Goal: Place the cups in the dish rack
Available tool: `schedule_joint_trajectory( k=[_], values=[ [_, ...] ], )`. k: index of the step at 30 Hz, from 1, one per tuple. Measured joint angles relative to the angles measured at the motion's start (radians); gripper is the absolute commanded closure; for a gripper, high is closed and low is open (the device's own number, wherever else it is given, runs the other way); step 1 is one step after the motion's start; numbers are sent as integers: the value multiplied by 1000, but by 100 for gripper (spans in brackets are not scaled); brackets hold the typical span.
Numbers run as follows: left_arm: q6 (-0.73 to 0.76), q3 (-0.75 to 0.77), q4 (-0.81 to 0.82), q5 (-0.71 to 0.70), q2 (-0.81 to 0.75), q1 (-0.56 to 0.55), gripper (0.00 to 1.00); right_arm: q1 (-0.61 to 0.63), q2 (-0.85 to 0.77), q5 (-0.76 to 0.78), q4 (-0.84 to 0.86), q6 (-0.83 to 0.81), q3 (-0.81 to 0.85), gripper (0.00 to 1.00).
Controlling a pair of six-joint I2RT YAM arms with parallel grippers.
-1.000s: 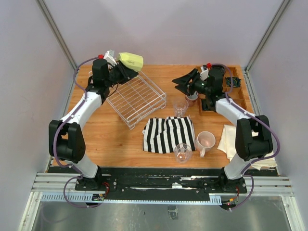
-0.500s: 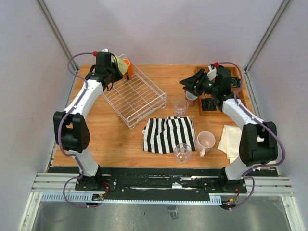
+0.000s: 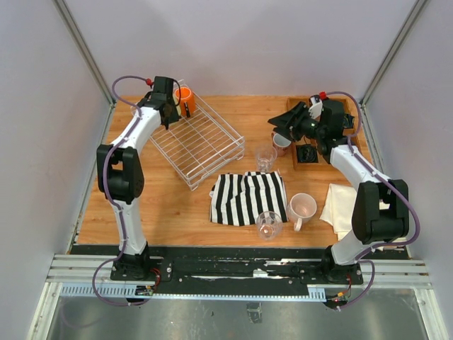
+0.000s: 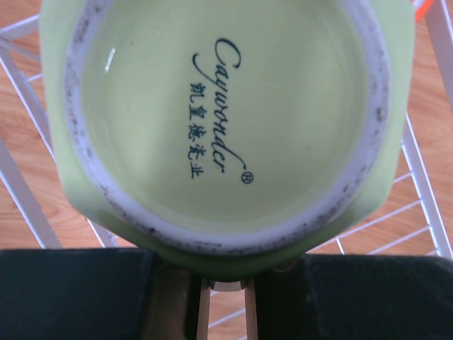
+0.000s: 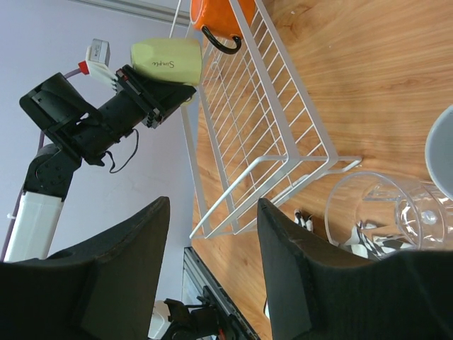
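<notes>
Counted by kind, there is one orange mug (image 3: 184, 99), one yellow-green mug (image 4: 226, 127), one pale pink mug (image 3: 303, 207), one smaller dusty-pink mug (image 3: 282, 144), two clear glass tumblers (image 3: 266, 157) (image 3: 269, 224), one white wire dish rack (image 3: 202, 142), one striped cloth (image 3: 248, 198), one cream cloth (image 3: 338, 205) and one wooden tray (image 3: 357, 142).

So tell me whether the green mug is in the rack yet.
Not yet. The left hand holds the green mug upside down in the air by the rack's far corner.

An orange mug (image 3: 184, 99) sits at the dish rack (image 3: 205, 145)'s far corner; the right tool (image 3: 282, 127), jaws apart, hangs beside a dusty-pink mug (image 3: 281, 144).
</notes>
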Motion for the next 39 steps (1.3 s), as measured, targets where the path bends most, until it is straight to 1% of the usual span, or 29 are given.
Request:
schedule_joint_trajectory(
  k=[3,15,27,36,37,38,39],
  values=[
    [11,31,-8,-19,31,7,99,-6,0,0,-10,-2,0,47],
    [40,31,-23,-39,90,32,100,-19,0,-5,-47,-12,0,47],
    [63,26,49,-37,139,50,99,-19,0,-5,-93,-39,0,47],
    [88,101,57,-28,212,61,99,-19,0,-5,-122,-58,9,47],
    [93,102,60,-30,215,61,96,-19,0,-4,-125,-59,11,47],
    [93,102,63,-28,215,61,92,-19,0,-5,-127,-60,13,47],
    [95,103,62,-26,215,61,83,-19,0,-5,-129,-61,14,47]
  ],
)
